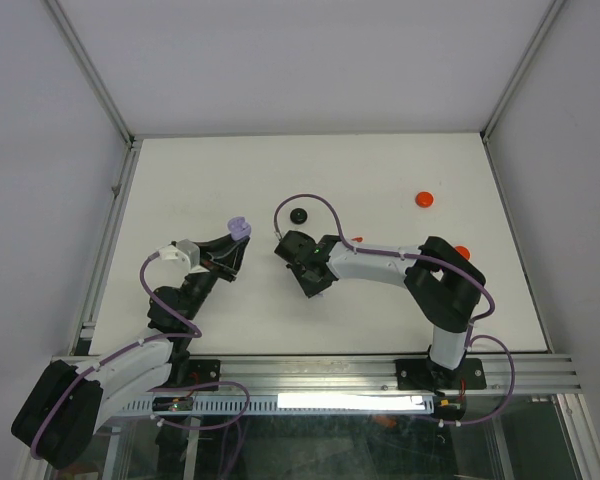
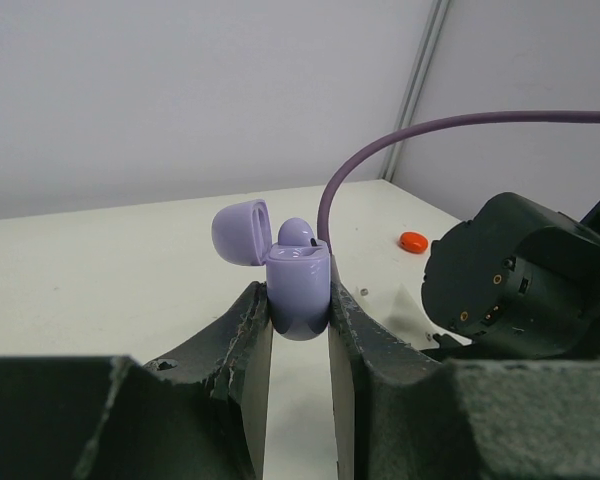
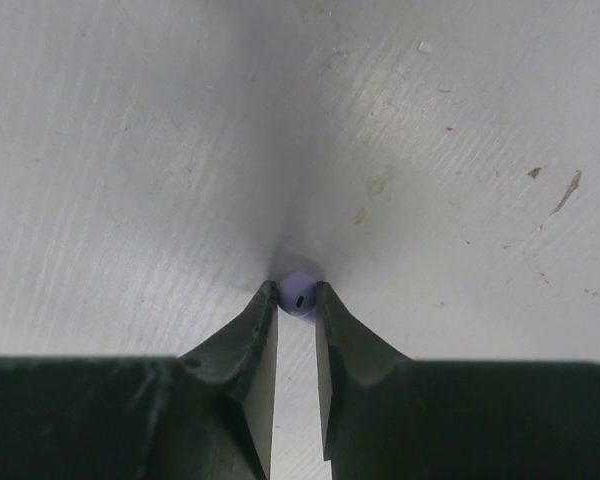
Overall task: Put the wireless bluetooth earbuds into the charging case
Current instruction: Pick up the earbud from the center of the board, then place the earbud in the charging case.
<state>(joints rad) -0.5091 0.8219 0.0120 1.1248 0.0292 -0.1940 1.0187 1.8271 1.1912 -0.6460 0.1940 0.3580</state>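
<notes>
While the white bench [image 1: 310,190] carries both arms, the left gripper [image 2: 298,330] has its jaws closed on the open lavender charging case [image 2: 298,290], one earbud [image 2: 296,233] seated inside. Right of the case, the right gripper [image 3: 296,300] pinches a lavender earbud [image 3: 297,295].

No readable text, labels or numbers anywhere.
</notes>
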